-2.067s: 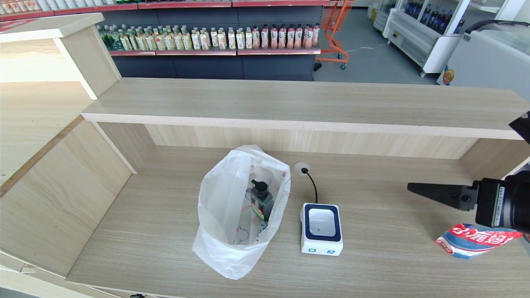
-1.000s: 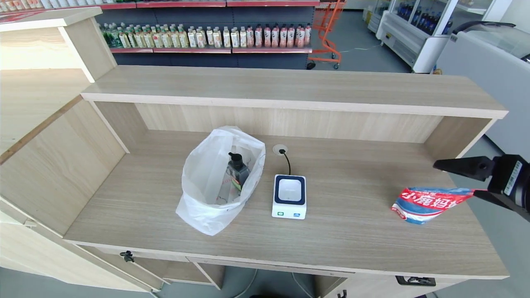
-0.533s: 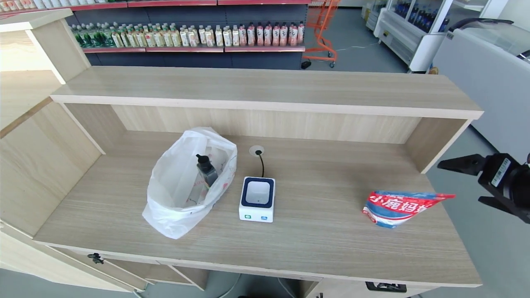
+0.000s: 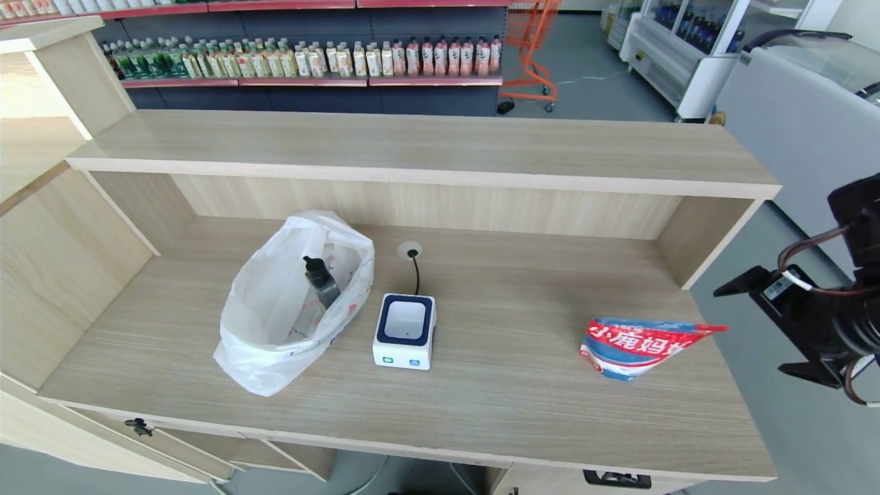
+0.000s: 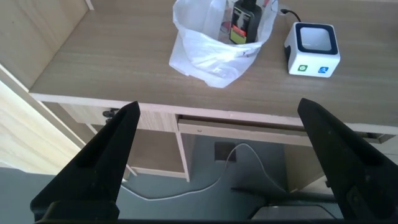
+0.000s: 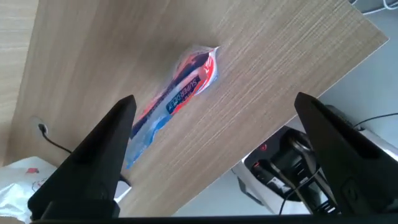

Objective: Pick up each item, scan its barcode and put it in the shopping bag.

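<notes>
Pouch (image 4: 646, 346) lies near counter's (image 4: 481, 405) right end, presumably unscanned. Right gripper (image 4: 748, 331) near it, jaws apart, likely for the grab. Left gripper (image 5: 217, 106) spread too. Bottle (image 4: 320, 280) already in bag (image 4: 268, 337).

A light wooden counter (image 4: 412, 137) stands before shelves of bottles (image 4: 309, 62), an orange cart (image 4: 531, 41), freezers (image 4: 687, 69) and grey floor (image 4: 605, 96).

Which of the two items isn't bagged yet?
The red-and-blue pouch, lying on the counter right of the scanner; the dark pump bottle already stands inside the shopping bag.
</notes>
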Motion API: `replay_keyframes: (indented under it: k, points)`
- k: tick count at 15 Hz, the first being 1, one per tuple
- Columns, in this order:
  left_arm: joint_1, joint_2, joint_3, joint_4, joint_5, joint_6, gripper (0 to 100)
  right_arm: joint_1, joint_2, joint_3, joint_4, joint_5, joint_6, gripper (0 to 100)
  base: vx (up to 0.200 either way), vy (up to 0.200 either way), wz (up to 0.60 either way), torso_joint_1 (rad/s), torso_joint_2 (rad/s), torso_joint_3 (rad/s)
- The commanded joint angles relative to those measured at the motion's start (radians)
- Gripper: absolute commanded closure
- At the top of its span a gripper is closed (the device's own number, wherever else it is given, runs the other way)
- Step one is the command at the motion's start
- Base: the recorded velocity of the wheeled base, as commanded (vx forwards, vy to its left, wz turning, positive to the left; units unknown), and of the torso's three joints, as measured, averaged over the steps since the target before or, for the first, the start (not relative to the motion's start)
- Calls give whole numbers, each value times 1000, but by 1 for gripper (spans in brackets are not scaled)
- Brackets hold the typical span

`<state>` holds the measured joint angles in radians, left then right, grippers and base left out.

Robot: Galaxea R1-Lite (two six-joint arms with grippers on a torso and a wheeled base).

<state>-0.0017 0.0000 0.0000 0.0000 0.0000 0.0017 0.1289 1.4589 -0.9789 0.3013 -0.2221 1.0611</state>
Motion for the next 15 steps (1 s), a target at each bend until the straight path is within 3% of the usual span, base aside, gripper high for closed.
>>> replay_keyframes:
  k: [1,6,9,10,15]
  points:
    - [0,0,0,0,0,0,0,1,130,-12,-4,-8,27,0,0,0,0,0,0,0]
    - [0,0,0,0,0,0,0,51,317,-23,-148,-34,27,0,0,0,0,0,0,0]
    - [0,0,0,0,2,0,0,72,374,-21,-237,-36,-50,0,0,0,0,0,0,0]
    - [0,0,0,0,0,0,0,70,388,-23,-258,-34,-59,100,0,0,0,0,0,0]
    - [0,0,0,0,0,0,0,80,455,-46,-275,-36,-108,100,0,0,0,0,0,0]
